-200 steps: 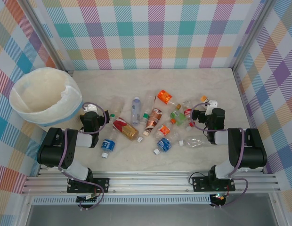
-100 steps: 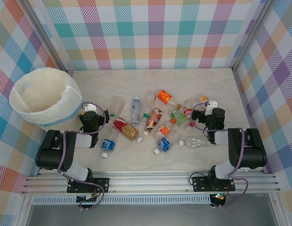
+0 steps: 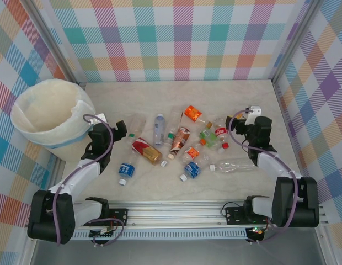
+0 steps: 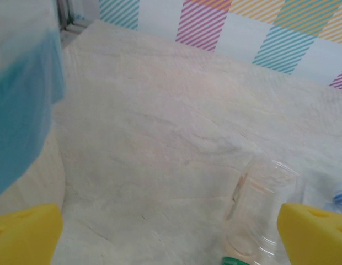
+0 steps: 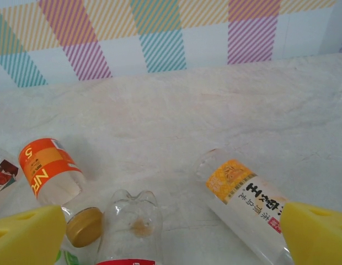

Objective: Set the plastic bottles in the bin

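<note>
As the overhead camera looks down, a pale marbled table (image 3: 160, 94) sits inside pastel plaid walls (image 3: 176, 38). The plastic bottles (image 3: 182, 141) lie scattered on their sides across the middle of the table, between the two arms. The bin (image 3: 77, 130), a wide white tub with a blue band, stands at the far left, apart from the bottles. The left gripper (image 3: 113, 129) sits just beside the bin's wall, near the left end of the scatter. The right gripper (image 3: 235, 126) sits at the right end of the scatter.

From the left wrist, the bin's blue band fills the left edge as a blur. A clear bottle with a green cap (image 4: 259, 204) lies ahead on the right. The two yellow fingertips (image 4: 25, 234) stand at opposite corners, spread wide, gripping nothing.

From the right wrist, an orange-labelled bottle (image 5: 49, 171), a gold cap (image 5: 83, 226), a clear bottle base (image 5: 131, 223) and a yellow-labelled bottle (image 5: 245, 196) lie just ahead. Its yellow fingertips (image 5: 317, 234) are also spread wide apart, with nothing held.
</note>
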